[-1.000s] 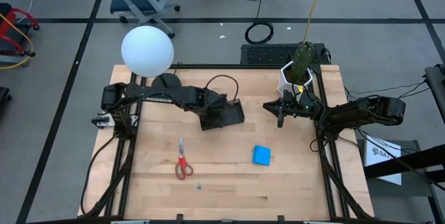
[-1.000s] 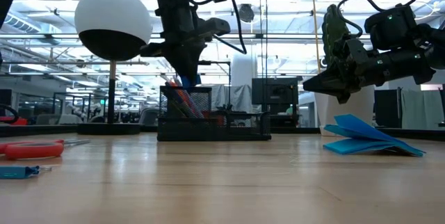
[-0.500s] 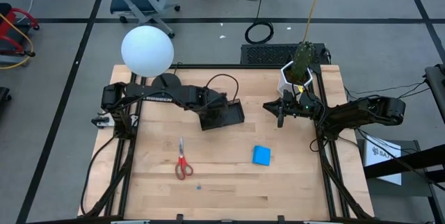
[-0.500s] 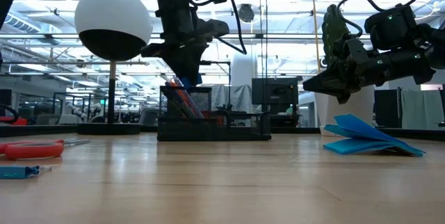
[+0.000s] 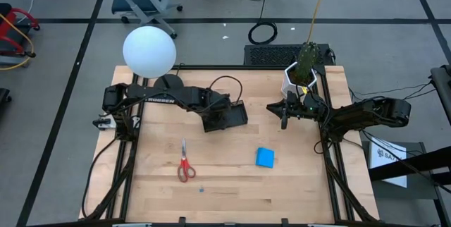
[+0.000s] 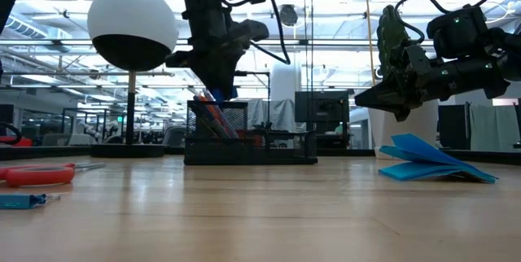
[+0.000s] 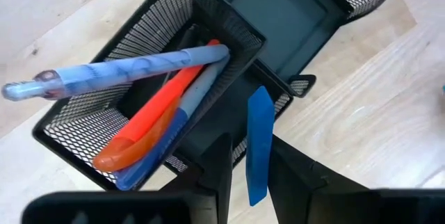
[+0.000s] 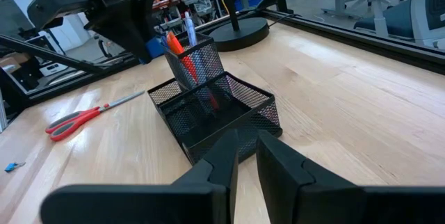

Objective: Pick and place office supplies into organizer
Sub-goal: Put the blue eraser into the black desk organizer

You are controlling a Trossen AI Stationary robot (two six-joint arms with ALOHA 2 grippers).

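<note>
Left end effector (image 7: pixel 243 175) poised over the pen cup of the organizer (image 5: pixel 225 116), fingers slightly apart with a blue block (image 7: pixel 259 144) standing between them; whether the fingers bear on it cannot be told. The block is beside the cup's wall, not squarely over the opening. The cup holds an orange marker (image 7: pixel 156 130), a light-blue pen (image 7: pixel 118 71) and a darker one leaning together against one wall. Right end effector (image 5: pixel 285 111) hangs beside the plant pot (image 5: pixel 296 79), fingers nearly together, holding nothing.

Step in hand, as judged: releasing the blue block into the organizer. To do it well, centre the block over the free part of the opening, keep it near upright, and part the fingers only once its lower end is inside the mesh, lest it glance off the rim onto the surface (image 5: pixel 232 185).

Remaining on the surface: scissors (image 5: pixel 184 165), notepad (image 5: pixel 265 158), binder clip, well apart from the organizer.
</note>
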